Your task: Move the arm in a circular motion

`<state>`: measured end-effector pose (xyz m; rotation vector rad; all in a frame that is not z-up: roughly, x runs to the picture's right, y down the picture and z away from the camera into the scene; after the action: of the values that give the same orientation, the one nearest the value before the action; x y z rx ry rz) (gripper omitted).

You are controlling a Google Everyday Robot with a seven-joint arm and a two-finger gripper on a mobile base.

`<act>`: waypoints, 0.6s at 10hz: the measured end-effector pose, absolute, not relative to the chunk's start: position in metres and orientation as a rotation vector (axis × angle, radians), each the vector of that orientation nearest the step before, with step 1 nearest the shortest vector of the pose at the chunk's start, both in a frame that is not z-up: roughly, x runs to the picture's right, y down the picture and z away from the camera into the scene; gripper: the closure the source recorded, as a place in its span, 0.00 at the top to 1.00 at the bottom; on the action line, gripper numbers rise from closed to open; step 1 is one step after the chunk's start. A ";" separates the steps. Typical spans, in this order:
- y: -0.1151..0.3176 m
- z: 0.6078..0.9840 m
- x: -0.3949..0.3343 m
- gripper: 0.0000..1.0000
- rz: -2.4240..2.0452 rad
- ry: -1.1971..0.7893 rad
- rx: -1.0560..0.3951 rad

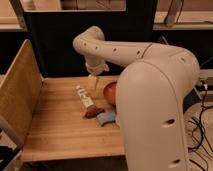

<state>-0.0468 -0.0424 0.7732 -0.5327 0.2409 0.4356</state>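
The off-white arm (150,80) fills the right side of the view, its thick rounded segments dotted with small dark holes. It bends at a bulbous joint (92,40) over the back of the wooden table (55,125). The gripper (93,82), a pale tip, hangs below that joint, high above the table's back middle, a little behind a white tube (85,97). It holds nothing that I can see.
On the table lie the white tube, a brown item (93,112), a blue item (106,118) and an orange-red bowl (110,92), partly hidden by the arm. A wooden side panel (17,95) stands at the left. A dark wall is behind. Cables hang at the right.
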 end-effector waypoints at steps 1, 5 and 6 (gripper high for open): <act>-0.029 0.757 -0.067 0.80 0.393 0.195 -0.552; 0.027 0.703 -0.047 0.80 0.379 0.149 -0.561; 0.037 0.697 -0.027 0.80 0.400 0.173 -0.551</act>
<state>-0.0269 0.0372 0.6966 -0.5510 0.1728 0.3998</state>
